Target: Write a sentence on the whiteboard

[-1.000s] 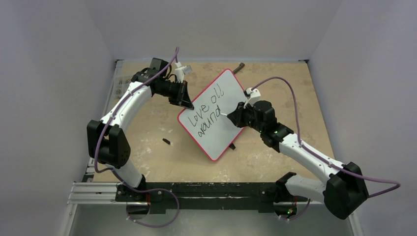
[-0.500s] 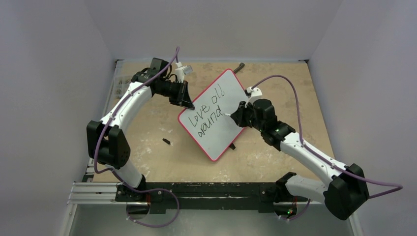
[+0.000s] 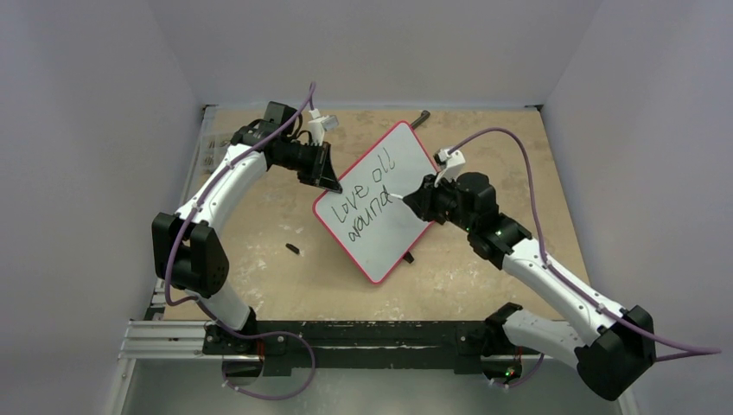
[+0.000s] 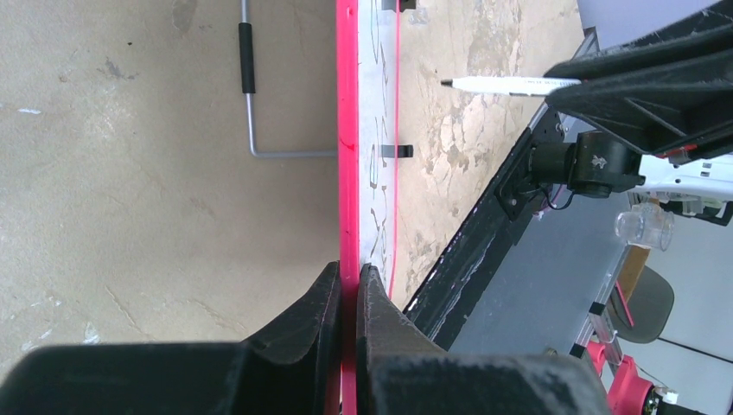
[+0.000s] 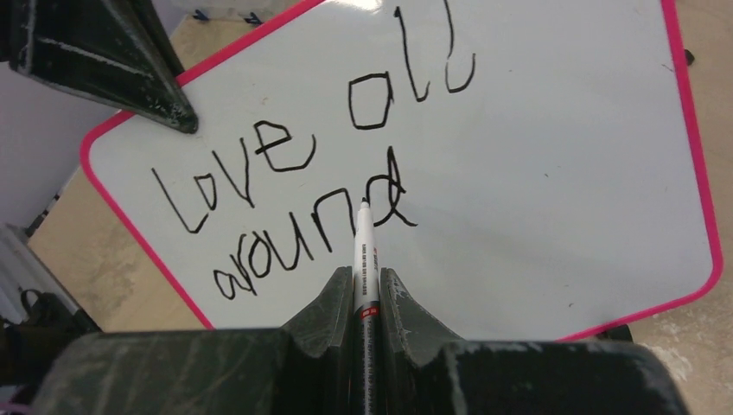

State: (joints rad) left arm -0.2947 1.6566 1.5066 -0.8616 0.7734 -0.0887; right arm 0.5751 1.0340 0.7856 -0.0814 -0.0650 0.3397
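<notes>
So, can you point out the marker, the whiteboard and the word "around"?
marker point(image 5: 362, 251): right wrist view, white barrel behind the tip.
whiteboard point(image 3: 385, 246): top external view, bare white area below the writing.
word "around" point(image 5: 302, 249): right wrist view, its middle letters.

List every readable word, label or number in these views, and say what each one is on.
"Love all": black handwriting, upper line on the whiteboard.
"around": black handwriting, the line below it on the same board.
Print on the barrel of the marker: too small to read.
No other text is legible in any view.
</notes>
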